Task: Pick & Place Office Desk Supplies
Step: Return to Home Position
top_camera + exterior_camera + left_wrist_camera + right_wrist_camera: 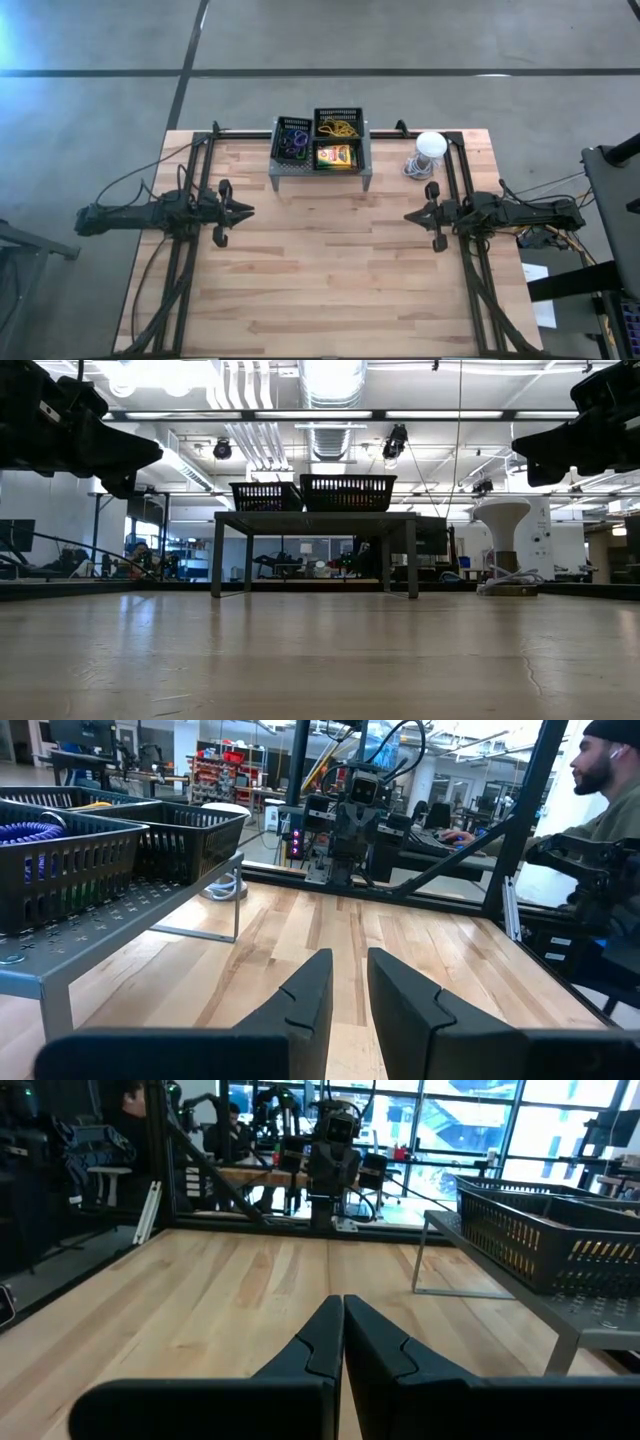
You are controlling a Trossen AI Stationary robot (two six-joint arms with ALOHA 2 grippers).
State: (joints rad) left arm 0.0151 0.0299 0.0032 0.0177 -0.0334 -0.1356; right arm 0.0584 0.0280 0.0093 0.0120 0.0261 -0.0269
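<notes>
Your left end effector (247,211) hovers over the surface (320,270) with its fingers slightly apart. Your right end effector (410,215) faces it, fingers together. Crayon boxes (336,155), loop bands (292,143) and rubber bands (340,127) lie in the rack's (320,172) black baskets.

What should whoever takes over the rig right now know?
Left gripper: slightly open, empty, above the table's left side.
Right gripper: shut, empty, above the right side.
Supplies lie in black baskets on the rack. In the high view, the loop bands are in the left basket, the yellow rubber bands upper right and a crayon box lower right. The number of boxes cannot be told.
Done: no supplies show loose on the table.
Left: likely only parking the arms.
</notes>
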